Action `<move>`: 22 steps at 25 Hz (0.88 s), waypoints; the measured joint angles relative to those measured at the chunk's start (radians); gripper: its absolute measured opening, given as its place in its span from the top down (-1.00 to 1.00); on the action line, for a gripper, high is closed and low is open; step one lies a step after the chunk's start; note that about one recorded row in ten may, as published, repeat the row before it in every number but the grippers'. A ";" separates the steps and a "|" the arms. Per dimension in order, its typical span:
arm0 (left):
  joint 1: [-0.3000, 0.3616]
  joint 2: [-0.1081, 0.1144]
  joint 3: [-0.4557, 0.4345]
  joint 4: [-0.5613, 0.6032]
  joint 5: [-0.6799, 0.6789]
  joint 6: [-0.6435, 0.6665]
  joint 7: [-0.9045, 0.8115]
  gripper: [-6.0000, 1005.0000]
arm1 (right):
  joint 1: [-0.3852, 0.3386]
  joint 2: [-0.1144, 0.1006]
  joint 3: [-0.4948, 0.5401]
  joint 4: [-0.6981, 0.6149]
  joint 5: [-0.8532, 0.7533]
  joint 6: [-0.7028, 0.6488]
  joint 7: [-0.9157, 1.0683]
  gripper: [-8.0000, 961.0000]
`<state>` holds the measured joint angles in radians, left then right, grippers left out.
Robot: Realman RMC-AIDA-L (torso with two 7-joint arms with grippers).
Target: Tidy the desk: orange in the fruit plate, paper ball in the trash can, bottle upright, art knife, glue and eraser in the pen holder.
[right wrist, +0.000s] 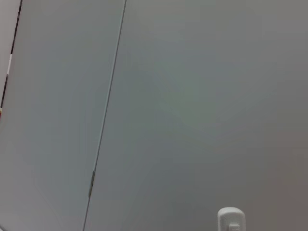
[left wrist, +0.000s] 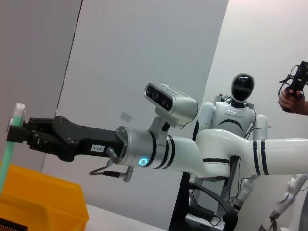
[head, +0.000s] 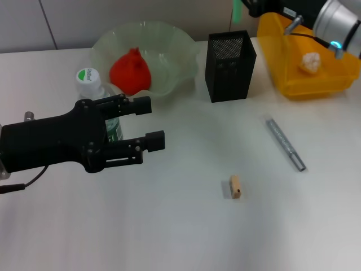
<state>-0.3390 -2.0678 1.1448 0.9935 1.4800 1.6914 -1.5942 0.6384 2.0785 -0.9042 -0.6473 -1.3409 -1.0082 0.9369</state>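
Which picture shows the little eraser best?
The head view. There the eraser lies in plain sight on the desk, with nothing covering it. The left wrist view shows the other arm and the room, not the eraser. The right wrist view shows only a grey wall and the white tip of the held stick.

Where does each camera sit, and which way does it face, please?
Head view: on the head, looking down at the desk; it shows the open left gripper on the left and the right arm far right, above the trash can.
Left wrist view: on the left wrist, looking across at the right arm, whose right gripper holds a green stick above the trash can.
Right wrist view: on the right wrist, facing a grey wall; no robot part shows.
Shared: head and left wrist views both show the right arm and the trash can.
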 joint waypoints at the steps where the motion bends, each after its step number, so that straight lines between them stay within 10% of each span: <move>1: 0.000 0.000 0.000 -0.002 0.000 0.000 0.000 -0.55 | 0.019 0.000 0.007 0.026 0.007 0.002 -0.032 0.60; 22: 0.004 0.000 0.001 -0.016 -0.003 0.007 0.000 -0.55 | 0.089 -0.003 0.075 0.227 0.028 0.034 -0.190 0.60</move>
<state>-0.3352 -2.0678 1.1459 0.9778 1.4771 1.6983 -1.5937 0.7272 2.0754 -0.8290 -0.4206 -1.3131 -0.9740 0.7468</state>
